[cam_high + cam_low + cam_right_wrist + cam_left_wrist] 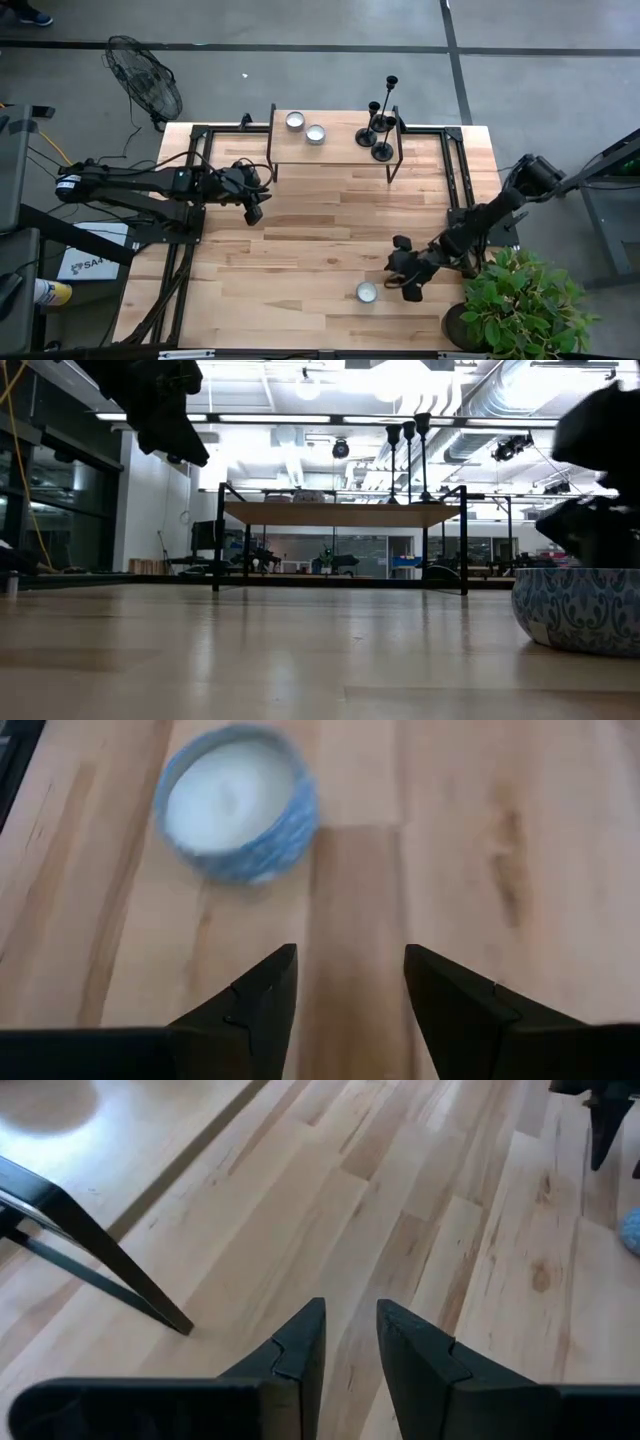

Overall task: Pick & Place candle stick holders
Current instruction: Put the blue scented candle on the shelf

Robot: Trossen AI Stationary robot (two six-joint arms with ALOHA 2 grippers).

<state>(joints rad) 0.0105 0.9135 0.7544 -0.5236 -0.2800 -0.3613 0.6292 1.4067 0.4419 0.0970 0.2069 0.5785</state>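
While both arms hang over the bare wood, we hold nothing in either gripper.

Right gripper [408,285]: our fingers [255,995] stand parted with a clear gap between them, empty, low over the near right part of the table [300,240].

Candle nearest it: a small blue patterned candle tin [238,804] with white wax sits just beside our right gripper, ahead of the fingertips and apart from them; from above it shows as a pale round cup [366,292] to the gripper's left.

Left gripper [253,210]: our fingers [300,1345] are a little apart, a narrow gap between them, gripping nothing; it hovers above the table's left middle, near the front left leg of the shelf.

Shelf: a small raised wooden shelf [330,150] on black legs stands at the far edge of the table, well apart from our right gripper.

Candle stick holders: three black candle stick holders [380,125] stand upright together on the right end of the shelf, bases close to one another; the level view shows their thin stems and cups [408,455] rising to different heights.

Other candles: two more small round tins [305,127] sit on the shelf's left half.

Surroundings: a potted green plant [520,300] stands at the table's near right corner, and a floor fan [145,78] beyond its far left corner.
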